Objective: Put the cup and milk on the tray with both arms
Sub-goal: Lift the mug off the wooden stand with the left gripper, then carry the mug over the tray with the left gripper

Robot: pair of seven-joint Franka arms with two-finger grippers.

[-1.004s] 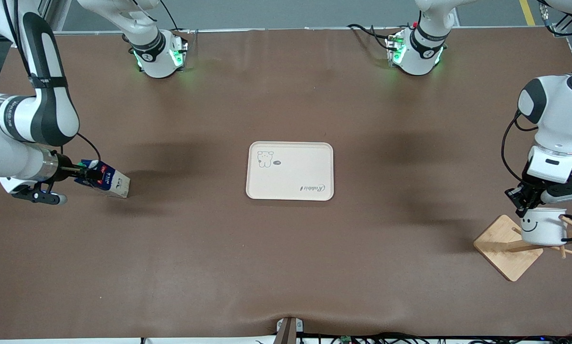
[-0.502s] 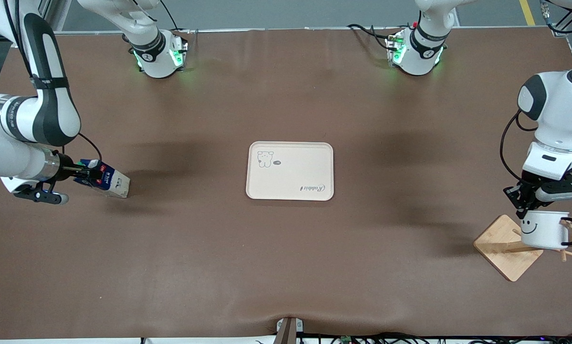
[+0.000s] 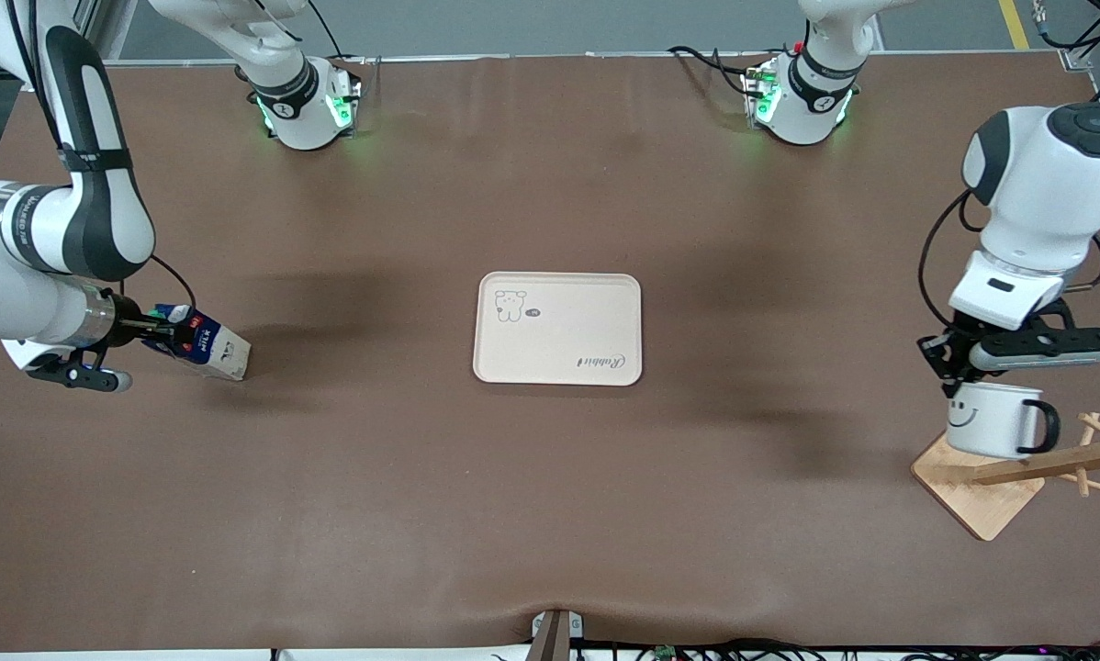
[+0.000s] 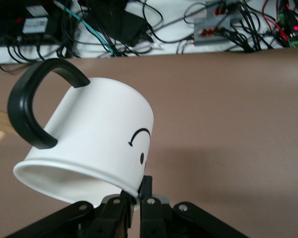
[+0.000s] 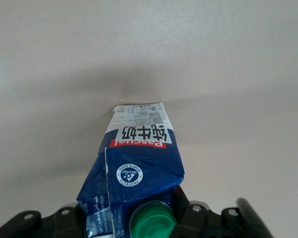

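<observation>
Neither thing is on the tray [image 3: 557, 328] yet, so the placing part of the task is wholly left to do, though both picks look made. The left gripper [image 3: 954, 367] is clenched on the rim of the cup [image 3: 993, 419], one finger inside and one outside as the left wrist view shows at the cup's [image 4: 97, 144] lip just above the gripper [image 4: 135, 204], and the cup hangs below it with its black handle turned away from the tray. It is in the air over the square base of the wooden rack [image 3: 977, 487] and appears clear of the rack's pegs, so I judge the lift-off done and the carry toward the tray just starting. The right gripper [image 3: 166, 337] grasps the milk [image 3: 199, 343] by its gable top; in the right wrist view the carton's [image 5: 137, 163] green cap sits right between the fingers of the gripper [image 5: 154, 218] and the body stretches away from them, standing about upright. The carton's bottom end seems to sit on or just over the table [image 3: 550, 514] at the right arm's end, and I cannot tell whether it has left the surface. The tray lies between the two grippers, well apart from each. What remains, by my reading: raise the milk, bring both loads in over the tray, set them down upright and side by side without collision, then release.
</observation>
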